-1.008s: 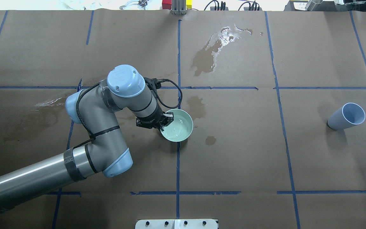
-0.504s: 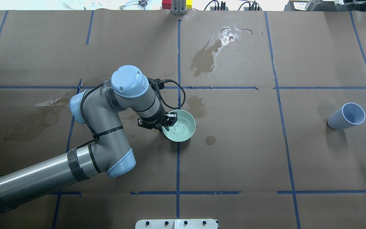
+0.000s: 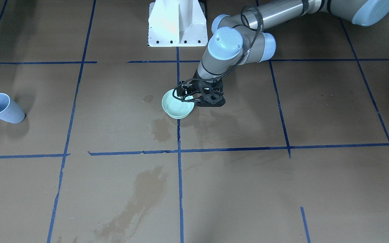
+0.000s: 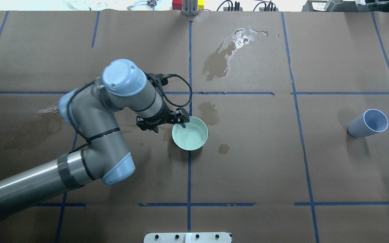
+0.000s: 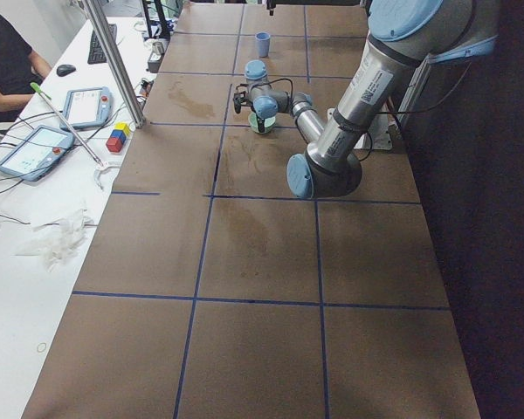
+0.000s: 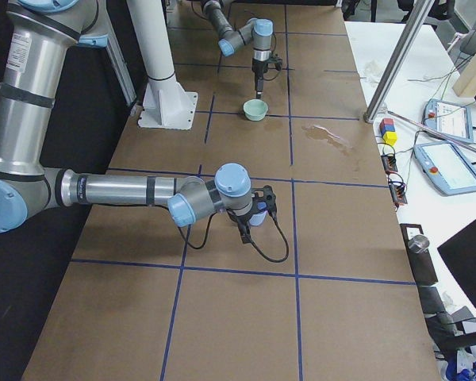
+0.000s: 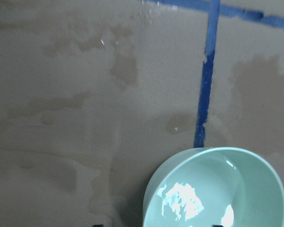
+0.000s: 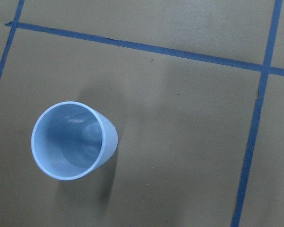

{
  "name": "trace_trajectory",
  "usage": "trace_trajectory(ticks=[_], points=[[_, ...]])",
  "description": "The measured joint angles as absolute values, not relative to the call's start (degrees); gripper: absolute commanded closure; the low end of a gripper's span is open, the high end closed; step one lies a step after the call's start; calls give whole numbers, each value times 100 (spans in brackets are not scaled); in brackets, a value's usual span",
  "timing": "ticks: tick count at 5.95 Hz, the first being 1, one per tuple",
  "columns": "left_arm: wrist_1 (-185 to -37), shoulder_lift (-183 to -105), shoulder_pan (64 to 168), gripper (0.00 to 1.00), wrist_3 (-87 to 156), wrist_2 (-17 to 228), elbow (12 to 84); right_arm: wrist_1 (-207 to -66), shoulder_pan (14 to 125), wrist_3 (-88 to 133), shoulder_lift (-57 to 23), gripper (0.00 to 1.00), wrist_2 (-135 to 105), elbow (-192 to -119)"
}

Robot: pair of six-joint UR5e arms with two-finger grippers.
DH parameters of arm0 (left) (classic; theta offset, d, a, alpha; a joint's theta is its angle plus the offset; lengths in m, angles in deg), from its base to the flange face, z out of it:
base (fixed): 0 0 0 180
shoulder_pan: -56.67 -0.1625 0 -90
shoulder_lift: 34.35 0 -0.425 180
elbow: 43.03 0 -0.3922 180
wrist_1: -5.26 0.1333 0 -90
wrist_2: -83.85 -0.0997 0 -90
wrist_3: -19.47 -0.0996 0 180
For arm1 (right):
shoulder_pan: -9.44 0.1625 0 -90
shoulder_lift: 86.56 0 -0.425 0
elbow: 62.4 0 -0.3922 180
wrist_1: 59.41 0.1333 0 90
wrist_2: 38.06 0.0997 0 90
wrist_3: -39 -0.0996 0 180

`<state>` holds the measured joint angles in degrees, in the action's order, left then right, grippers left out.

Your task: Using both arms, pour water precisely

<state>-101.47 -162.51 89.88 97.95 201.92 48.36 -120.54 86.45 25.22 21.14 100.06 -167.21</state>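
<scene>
A mint green bowl (image 4: pixel 191 135) stands on the brown paper near the table's middle. It holds a little clear water (image 7: pixel 181 202) that glints in the left wrist view. My left gripper (image 4: pixel 181 120) is at the bowl's far-left rim, slightly raised, with its jaws apart and nothing in them. It also shows in the front-facing view (image 3: pixel 187 92) by the bowl (image 3: pixel 178 107). A pale blue cup (image 4: pixel 368 124) stands far to the right and looks empty from above (image 8: pixel 73 139). My right gripper (image 6: pixel 262 208) shows only in the exterior right view, next to the cup; it is open.
Wet patches mark the paper: a large one with a glinting puddle (image 4: pixel 230 50) at the far middle, smaller ones (image 4: pixel 209 113) beside the bowl and one (image 4: pixel 51 109) to the left. Blue tape lines grid the table. The white pedestal (image 3: pixel 177 23) stands at the robot's edge.
The left gripper had the bowl by its rim, set it down slightly to the right, then let go and drew back up and left. The rippling water has calmed.
</scene>
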Motion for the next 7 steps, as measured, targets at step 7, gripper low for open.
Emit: trace_trajectory(ticks=[7], points=[[-10108,-15220,9463,0,10033,20184,6253,-8025,6417,-767,3045,0,7770,-16612]])
